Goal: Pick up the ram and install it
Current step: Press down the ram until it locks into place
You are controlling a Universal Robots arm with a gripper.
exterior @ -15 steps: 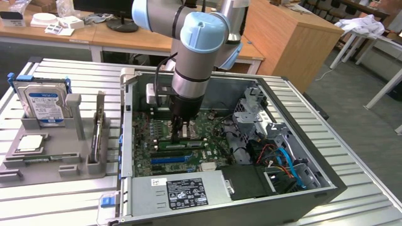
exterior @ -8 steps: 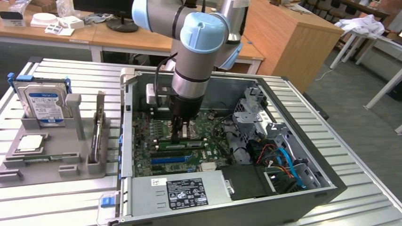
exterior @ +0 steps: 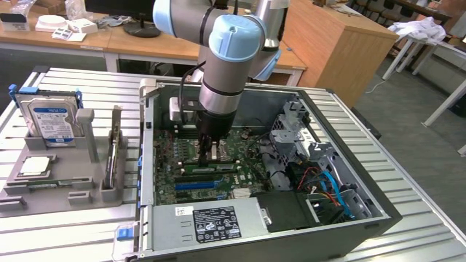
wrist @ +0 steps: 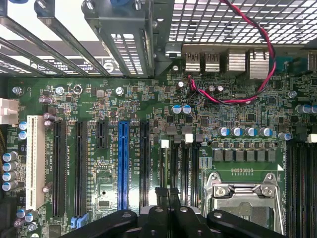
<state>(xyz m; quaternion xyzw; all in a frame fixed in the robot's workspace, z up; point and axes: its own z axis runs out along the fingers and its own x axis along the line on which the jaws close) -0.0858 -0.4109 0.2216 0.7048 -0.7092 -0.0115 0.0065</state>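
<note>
claw point(exterior: 207, 158) low over motherboard point(exterior: 218, 164) | fingertips cut off | ram unclear

- A robotics lab or workshop set up for computer assembly: an industrial robot arm point(exterior: 229, 49) reaches into an open computer case point(exterior: 262, 174) at the frame's centre.
- The case stands on a table point(exterior: 407, 164) of ribbed aluminium profiles.
- At left, a grey fixture tray point(exterior: 54, 180) holds a hard drive point(exterior: 49, 120) upright.
- Along the top, wooden desks point(exterior: 131, 46) carry small boxes; a white table point(exterior: 429, 41) stands at upper right.
</note>
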